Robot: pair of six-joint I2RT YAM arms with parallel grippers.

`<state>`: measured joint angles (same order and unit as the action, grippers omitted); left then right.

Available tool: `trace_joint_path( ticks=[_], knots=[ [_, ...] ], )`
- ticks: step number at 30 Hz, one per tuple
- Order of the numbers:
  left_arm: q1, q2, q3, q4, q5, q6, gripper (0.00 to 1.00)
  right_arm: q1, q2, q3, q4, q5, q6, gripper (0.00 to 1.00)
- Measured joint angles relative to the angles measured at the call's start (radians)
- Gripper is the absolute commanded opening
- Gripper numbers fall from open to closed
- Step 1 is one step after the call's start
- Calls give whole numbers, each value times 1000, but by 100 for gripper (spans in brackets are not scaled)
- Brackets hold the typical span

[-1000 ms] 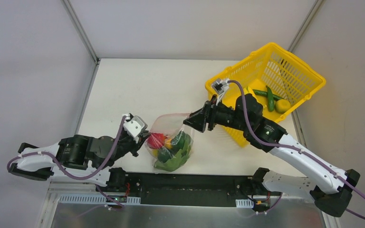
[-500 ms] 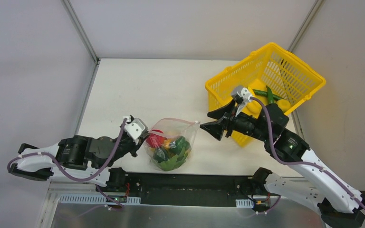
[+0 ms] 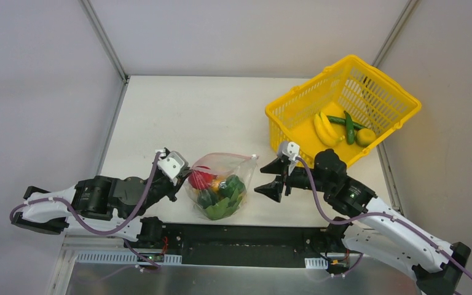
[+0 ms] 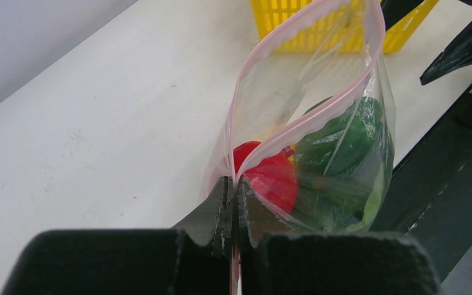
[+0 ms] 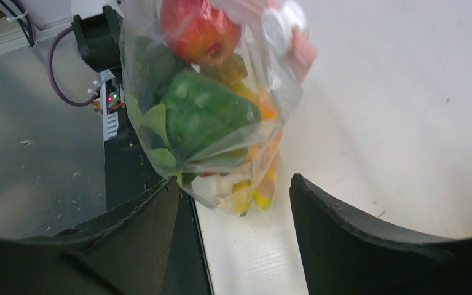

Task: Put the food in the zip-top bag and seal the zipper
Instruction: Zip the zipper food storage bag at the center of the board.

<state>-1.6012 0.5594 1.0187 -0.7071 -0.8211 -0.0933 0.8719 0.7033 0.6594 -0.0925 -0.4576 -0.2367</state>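
- Yellow mesh basket [image 3: 369, 92] stands at the far right of the worktop [image 3: 184, 110], well apart from the zip-top bag [image 3: 221, 195]. It holds a banana bunch [image 3: 324, 129], slim green pods [image 3: 348, 126] and a round yellow-green piece [image 3: 364, 136].
- Zip-top bag hangs from the left jaws above the near edge of the worktop, just beside the black base rail [image 3: 252, 236], between the two arms.
- Contents seen through the plastic: red tomato [image 3: 201, 179] and green bell pepper [image 3: 230, 186]. The right wrist view also shows orange and yellow pieces low in the bag.
- Zipper [image 4: 310, 117]: its two pink halves stand apart along most of the mouth and meet only at the two ends. A small white tab [image 5: 279, 27] sits at the right end.
- Left jaws: clenched on the bag's edge where the halves meet.
- Right jaws: released, standing wide, grasping nothing. They are just beside the bag's right end, apart from it, and face its bulging side.
- Right arm [image 3: 356, 196] lies on the near side of the basket's front corner.
- Any print on the bag is too blurred to read.
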Motion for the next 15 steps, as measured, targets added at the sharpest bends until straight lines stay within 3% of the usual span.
trace_joint_path(
  ticks=[9,15],
  knots=[
    [6,28,-2,0,-2,0,0,-52,65,26,115,-37,-3,66],
    [6,23,-2,2,-1,-1,0,-206,149,61,161,-244,20,63]
  ],
)
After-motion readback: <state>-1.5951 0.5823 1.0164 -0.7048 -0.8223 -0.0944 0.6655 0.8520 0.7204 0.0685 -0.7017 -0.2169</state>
